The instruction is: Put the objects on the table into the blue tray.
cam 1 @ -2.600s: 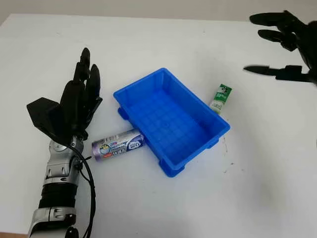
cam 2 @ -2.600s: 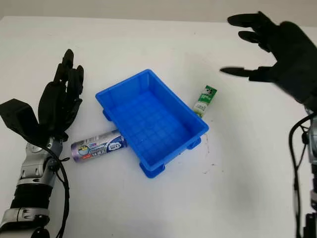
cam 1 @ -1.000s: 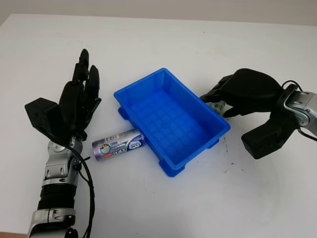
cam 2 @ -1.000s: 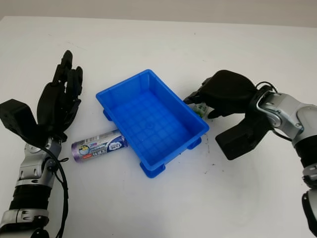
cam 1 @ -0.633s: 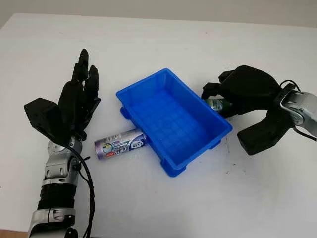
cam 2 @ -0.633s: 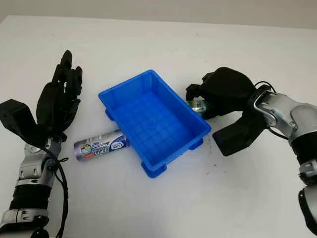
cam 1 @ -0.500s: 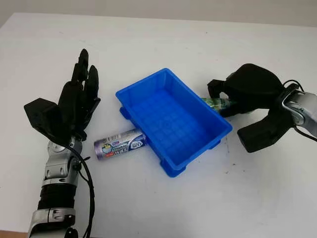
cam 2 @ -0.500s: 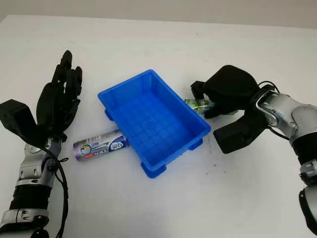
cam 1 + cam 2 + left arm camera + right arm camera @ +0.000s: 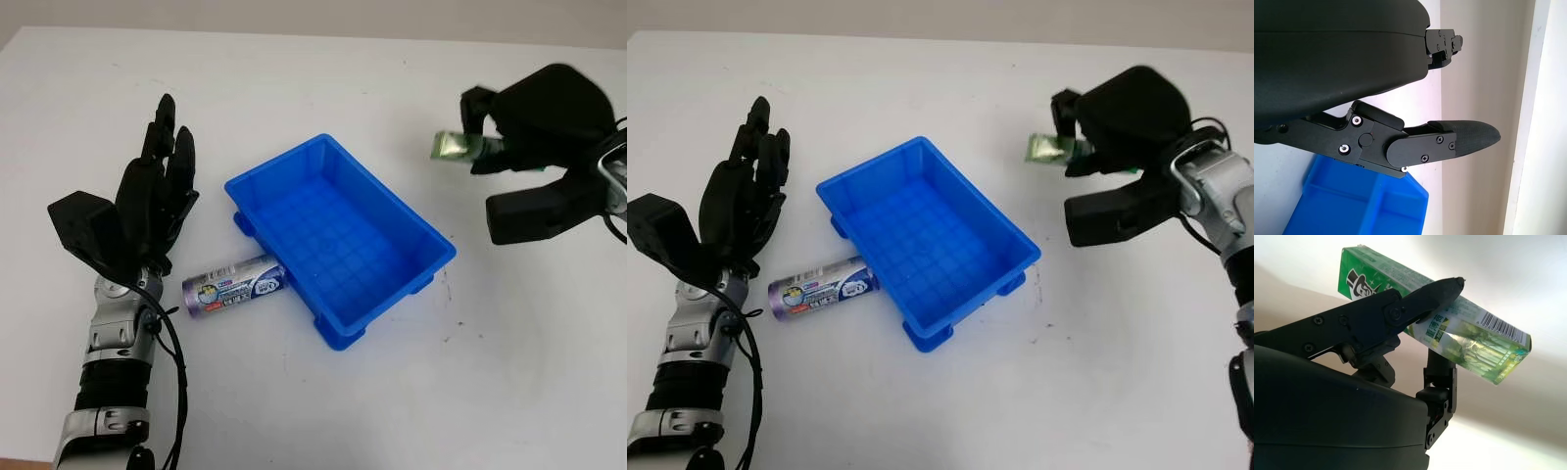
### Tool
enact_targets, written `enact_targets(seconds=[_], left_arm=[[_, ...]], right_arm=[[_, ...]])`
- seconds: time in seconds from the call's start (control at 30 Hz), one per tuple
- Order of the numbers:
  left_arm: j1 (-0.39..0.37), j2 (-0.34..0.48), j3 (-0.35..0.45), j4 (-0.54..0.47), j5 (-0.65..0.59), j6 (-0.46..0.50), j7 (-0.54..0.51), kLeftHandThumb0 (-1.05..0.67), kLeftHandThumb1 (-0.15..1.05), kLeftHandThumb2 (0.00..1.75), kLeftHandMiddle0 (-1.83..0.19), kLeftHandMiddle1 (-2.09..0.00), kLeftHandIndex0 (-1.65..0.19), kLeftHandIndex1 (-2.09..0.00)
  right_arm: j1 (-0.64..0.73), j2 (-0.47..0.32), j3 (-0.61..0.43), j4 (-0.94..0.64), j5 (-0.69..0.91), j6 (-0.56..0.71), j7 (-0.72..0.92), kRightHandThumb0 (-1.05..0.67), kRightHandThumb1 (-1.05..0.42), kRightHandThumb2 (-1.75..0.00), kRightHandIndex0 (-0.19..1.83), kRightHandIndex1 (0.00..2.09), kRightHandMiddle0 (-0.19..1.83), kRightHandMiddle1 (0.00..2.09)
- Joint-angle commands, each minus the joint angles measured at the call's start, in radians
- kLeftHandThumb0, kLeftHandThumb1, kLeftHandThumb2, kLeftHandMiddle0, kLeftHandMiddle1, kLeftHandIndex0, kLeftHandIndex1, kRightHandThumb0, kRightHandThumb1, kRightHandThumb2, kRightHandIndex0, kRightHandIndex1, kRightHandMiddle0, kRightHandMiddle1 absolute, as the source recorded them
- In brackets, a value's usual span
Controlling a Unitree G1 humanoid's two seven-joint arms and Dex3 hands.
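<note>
Our right hand (image 9: 534, 113) is raised above the white table (image 9: 323, 411), off to the right of the rectangular blue plastic tray (image 9: 338, 235), and its black fingers (image 9: 1415, 303) are clamped on the small green rectangular carton (image 9: 1435, 330). In the right wrist view we see 1 finger pressing across the carton's printed face while another braces it from the opposite side, so the carton sits pinched between them, with its barcode end and its top-hat logo end both sticking out past the fingers. From the head views the carton (image 9: 1050, 148) pokes out of the hand toward the tray side, held clear of the table surface and apart from the tray, beyond its far right rim rather than over its floor. The tray lies at an angle in the middle of the table. Just beside the tray's near left wall, apparently touching it, lies the purple cylindrical can with a printed label (image 9: 233, 285), on its side on the table. Our left hand (image 9: 147, 211) is open, holding nothing, at the left of the table, near the can but apart from it.
</note>
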Motion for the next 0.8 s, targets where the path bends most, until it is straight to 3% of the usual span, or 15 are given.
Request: enact_targets(seconds=[0.0, 0.07, 0.13, 0.33, 0.6, 0.77], left_arm=[[-0.021, 0.007, -0.001, 0.008, 0.007, -0.015, 0.0, -0.79, 1.05, 0.52, 0.08, -0.06, 0.09, -0.05], [-0.02, 0.005, -0.005, 0.003, 0.015, -0.011, 0.008, -0.79, 1.05, 0.53, 0.07, -0.06, 0.08, -0.06], [-0.018, 0.004, -0.008, 0.0, 0.018, -0.011, 0.008, -0.79, 1.05, 0.54, 0.07, -0.06, 0.08, -0.06], [-0.016, -0.006, -0.008, 0.002, 0.015, -0.014, 0.012, -0.78, 1.05, 0.54, 0.08, -0.05, 0.08, -0.06], [-0.004, -0.014, -0.009, -0.005, 0.018, -0.013, 0.022, -0.79, 1.05, 0.53, 0.07, -0.06, 0.07, -0.06], [0.0, -0.014, -0.005, -0.005, 0.012, -0.015, 0.02, -0.79, 1.05, 0.52, 0.07, -0.05, 0.07, -0.06]], right_arm=[[0.024, 0.044, -0.073, -0.114, 0.115, -0.001, 0.027, -0.43, -0.99, -0.05, 0.84, 2.09, 0.6, 2.01], [0.063, 0.096, -0.13, -0.238, 0.256, 0.014, 0.093, -0.39, -0.99, -0.05, 0.8, 2.02, 0.6, 1.85], [0.091, 0.138, -0.166, -0.364, 0.351, 0.033, 0.149, -0.4, -1.01, -0.06, 0.74, 2.07, 0.55, 1.86], [0.152, 0.232, -0.209, -0.667, 0.51, 0.11, 0.302, -0.36, -1.0, -0.05, 0.7, 1.97, 0.47, 1.82], [0.199, 0.291, -0.198, -0.841, 0.57, 0.162, 0.447, -0.4, -1.0, -0.06, 0.77, 2.0, 0.5, 1.85], [0.222, 0.238, -0.168, -0.832, 0.564, 0.135, 0.608, -0.39, -1.0, -0.05, 0.45, 1.58, 0.3, 1.51]])
